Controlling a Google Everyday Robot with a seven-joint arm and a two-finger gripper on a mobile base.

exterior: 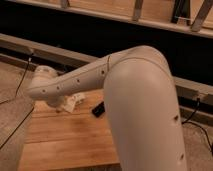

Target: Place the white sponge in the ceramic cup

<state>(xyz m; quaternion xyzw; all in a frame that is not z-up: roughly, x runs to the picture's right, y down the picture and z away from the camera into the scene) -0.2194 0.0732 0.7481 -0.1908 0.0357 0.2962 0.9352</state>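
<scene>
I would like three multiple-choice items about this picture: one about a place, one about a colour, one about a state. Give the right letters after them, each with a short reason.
1. Where does the black slab lie?
A. On the floor.
B. On the wooden table, just right of the tool.
C. Inside a drawer.

2. What colour is the arm?
A. Cream-white.
B. Red.
C. Blue.

3. How is the tool?
A. Wide open, high above the slab.
B. Shut on the white sponge, well above the left part of the table.
C. Resting on the floor.

Answers:
1 B: the slab lies on the planks beside the tool.
2 A: the whole shell of the arm is pale cream.
3 B: the sponge shows right at the tool's tip, under the forearm.
</scene>
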